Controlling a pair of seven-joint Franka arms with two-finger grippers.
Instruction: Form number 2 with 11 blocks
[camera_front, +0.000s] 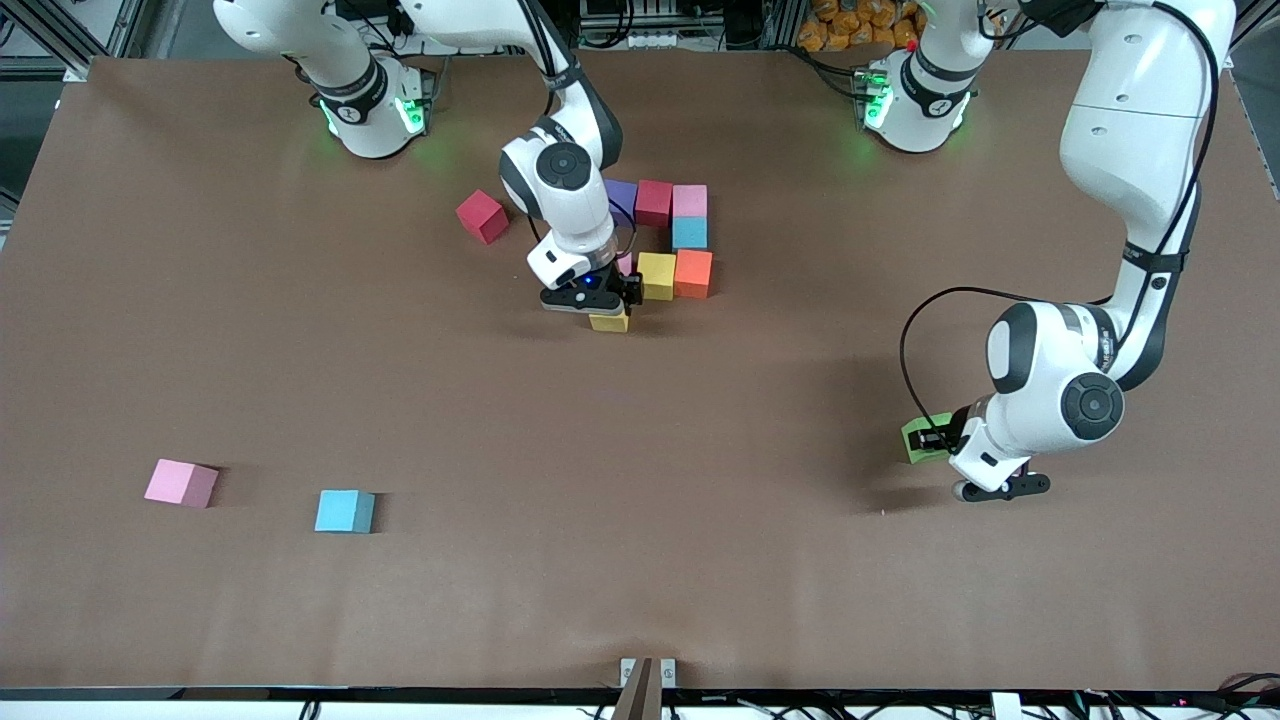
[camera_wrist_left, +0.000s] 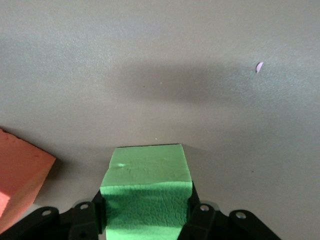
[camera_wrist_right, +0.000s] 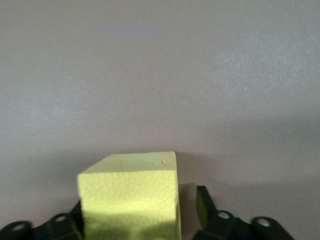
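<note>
The green block (camera_front: 915, 437) is mostly hidden by the left hand (camera_front: 940, 440) from the front, low over the worktop (camera_front: 640, 560) at the left arm's end; only the left wrist view shows its dimpled foam pinched. The right hand (camera_front: 612, 300) straddles a yellow block (camera_front: 608, 322) beside the cluster, fingers (camera_wrist_right: 202, 202) spread with a gap.
</note>
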